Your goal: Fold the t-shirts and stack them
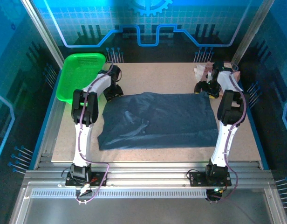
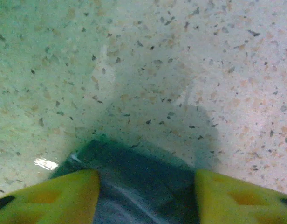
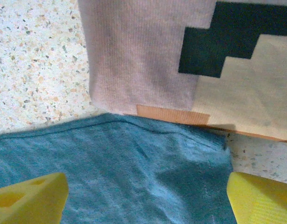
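Off to the left of your left pincer (image 1: 114,92), the green basket (image 1: 80,70) sits close beside the arm's forearm, so room is tight on that side. That arm reaches forward with its wrist bent down over the far left corner of the slate-blue shirt (image 1: 157,121). In the wrist view the pincer (image 2: 147,181) stands spread, the shirt's corner (image 2: 129,163) lying between its fingers (image 2: 64,196), with bare table (image 2: 181,70) ahead of it.

The shirt lies flat between your two pincers, its left half rumpled.

Your right pincer (image 1: 204,88) is bent down at the far right corner, spread wide (image 3: 147,186) over the blue hem (image 3: 111,163). Just ahead of it the pink shirt (image 3: 134,56) touches that hem. Open table (image 3: 36,60) lies ahead to its left.
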